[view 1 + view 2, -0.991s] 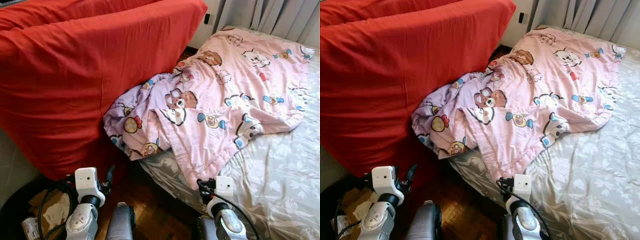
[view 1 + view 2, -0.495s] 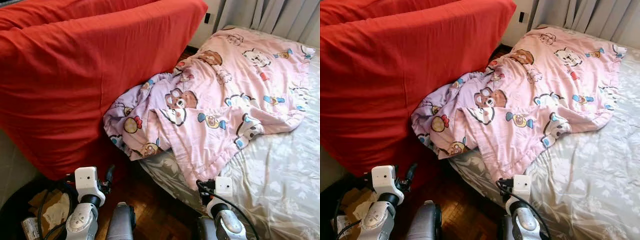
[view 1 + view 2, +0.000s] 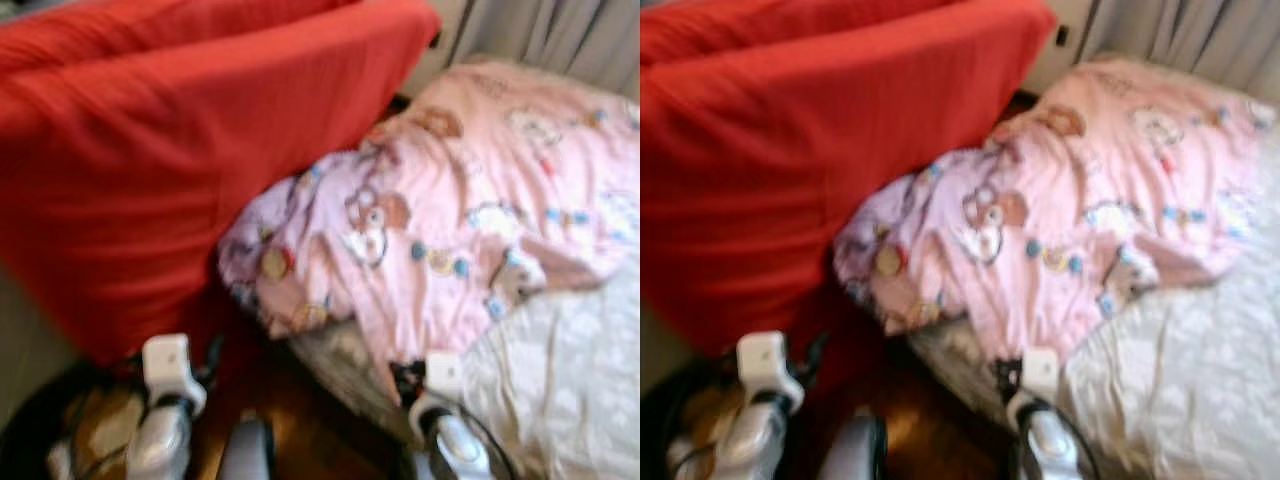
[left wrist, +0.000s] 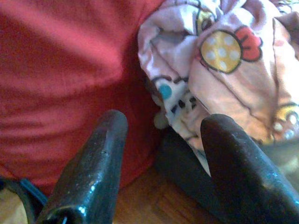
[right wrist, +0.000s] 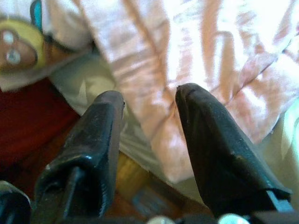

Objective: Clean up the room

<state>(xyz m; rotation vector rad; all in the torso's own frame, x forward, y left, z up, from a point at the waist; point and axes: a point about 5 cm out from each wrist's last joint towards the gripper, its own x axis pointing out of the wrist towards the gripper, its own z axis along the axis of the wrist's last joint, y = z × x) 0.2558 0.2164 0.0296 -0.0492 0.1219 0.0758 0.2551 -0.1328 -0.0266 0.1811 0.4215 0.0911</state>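
Jaws of both grippers stand parted with nothing between them. The right gripper [image 5: 149, 100] points at the hanging corner of the pink cartoon-print quilt [image 3: 470, 190]; the left gripper [image 4: 161, 128] faces the quilt's bunched end beside the red cover [image 3: 170, 150].

The quilt lies rumpled across the bed [image 3: 580, 370], with one end spilling off the mattress edge toward the wooden floor [image 3: 925, 430], pressed against the red cover. The head views are blurred; fine detail is not legible.

Assessment: the quilt is soft, limp and light for its bulk. It will sag and drag rather than lift as one piece. The thick hemmed corner before the right gripper appears the soundest hold, since a pinch on flat fabric may slip.
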